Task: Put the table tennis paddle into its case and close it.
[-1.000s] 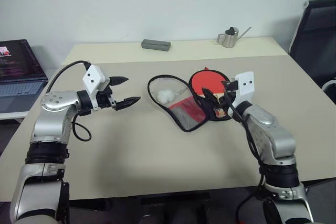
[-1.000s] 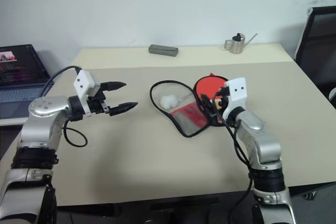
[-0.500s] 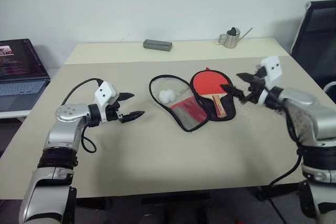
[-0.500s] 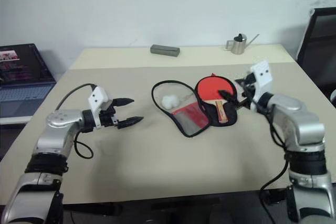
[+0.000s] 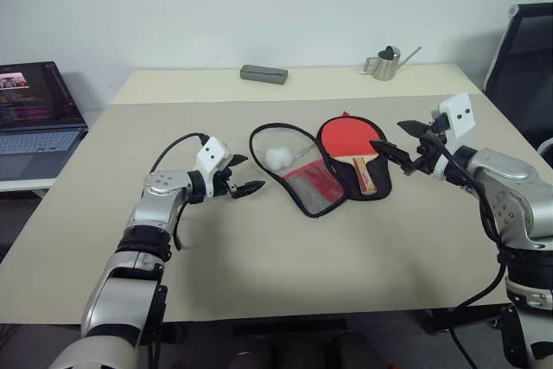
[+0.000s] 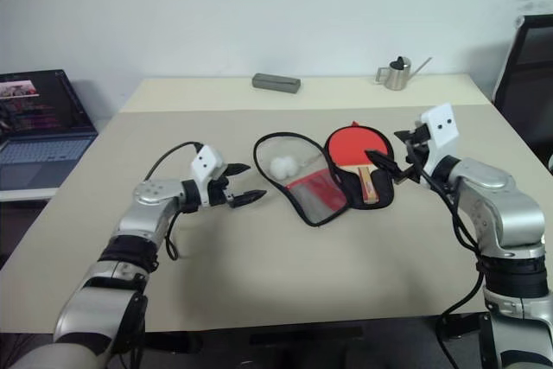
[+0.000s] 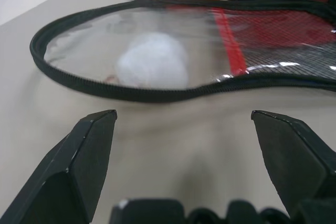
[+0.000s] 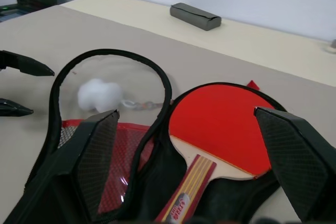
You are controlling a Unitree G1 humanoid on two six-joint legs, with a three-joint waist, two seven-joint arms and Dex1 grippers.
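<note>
**Both end effectors open, paddle lying in the unzipped case**

My left end effector (image 5: 244, 173) hung low over the bench (image 5: 259, 257), its two black fingers spread wide and holding nothing. It pointed toward the near rim of the case (image 5: 298, 170) and sat just beside that rim, not touching it. In my left wrist view the black zipper edge ran across just ahead of the fingertips (image 7: 100, 124).

My right end effector (image 5: 400, 143) was above the bench on the far side of the case, fingers also spread wide and empty. It pointed back toward the paddle (image 5: 348, 140) and stood near the paddle's edge, apart from it.

The case lay flat and open in the middle of the bench, its two halves folded out side by side. The half on my left showed a clear window ringed by black zipper, with red mesh at its narrow end. The white pom-pom (image 5: 277, 157) rested under that clear window. The paddle lay on the other half, red face up, its black rim of fabric showing all round the blade. Its striped wooden handle (image 8: 185, 195) pointed toward my side of the bench.

At the far edge of the bench were a small grey box (image 5: 263, 73) and a little metal watering can (image 5: 383, 62). An open laptop (image 5: 34, 114) sat on a side table to my left. A black chair (image 5: 523, 49) stood at the right.
</note>
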